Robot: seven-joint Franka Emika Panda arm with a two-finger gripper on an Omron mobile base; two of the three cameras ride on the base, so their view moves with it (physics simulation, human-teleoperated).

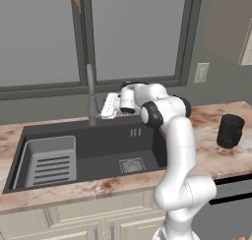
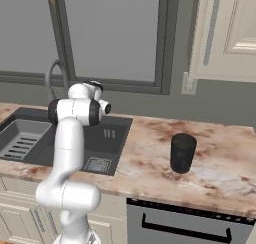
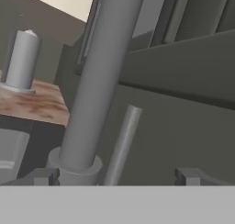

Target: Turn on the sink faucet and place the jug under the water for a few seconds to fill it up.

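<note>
The sink faucet (image 1: 91, 94) is a tall grey gooseneck rising behind the dark sink (image 1: 108, 150). My gripper (image 1: 106, 113) sits right beside the faucet's base, jaws open. In the hand view the faucet's thick stem (image 3: 103, 81) stands close ahead, and its thin side lever (image 3: 123, 138) leans between my two fingertips (image 3: 43, 176), touching neither. My gripper (image 3: 117, 177) holds nothing. The black ribbed jug (image 1: 230, 131) stands upright on the counter far to the right, also the jug (image 2: 182, 152) in the right base view. The water is out of view.
A light grey slotted rack (image 1: 49, 160) lies in the sink's left half, and a square drain grate (image 1: 132, 165) sits in its floor. A small grey cylinder (image 3: 22, 60) stands on the marble counter (image 2: 150, 158) past the faucet. A window wall is just behind.
</note>
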